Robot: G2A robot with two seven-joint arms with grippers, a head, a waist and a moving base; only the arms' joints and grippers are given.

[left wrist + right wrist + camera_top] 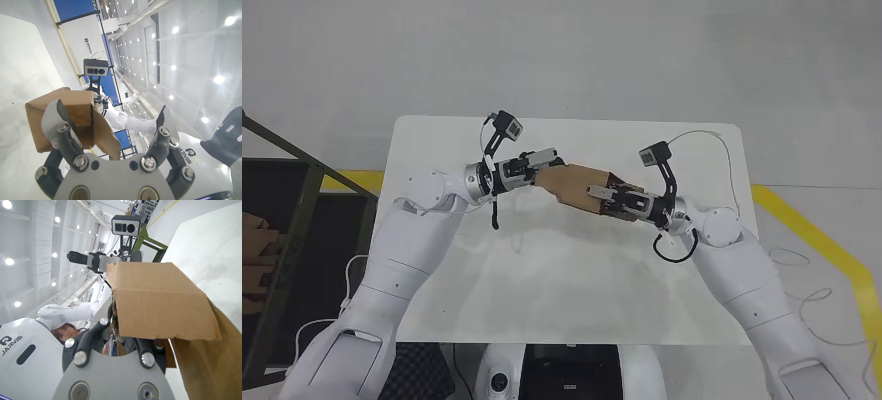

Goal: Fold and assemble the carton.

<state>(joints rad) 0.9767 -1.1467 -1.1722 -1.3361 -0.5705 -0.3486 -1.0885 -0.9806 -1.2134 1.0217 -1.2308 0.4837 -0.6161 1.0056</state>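
Bright, evenly lit from overhead.
Flares white around the ceiling lamps [219, 79], washes the table [572, 290] pale, leaves one flap of the carton [160, 298] darker than its broad face, bows straight lines near wrist-view edges.

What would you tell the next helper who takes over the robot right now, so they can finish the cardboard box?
Left pincer: open, one finger at the carton's open end.
Right pincer: looks shut on the carton's other end.
Where: the carton sits between both arms, over the middle of the table.
Done: carton opened up into a box shape.
Left to do: the end flaps stick out unfolded; fold them shut.
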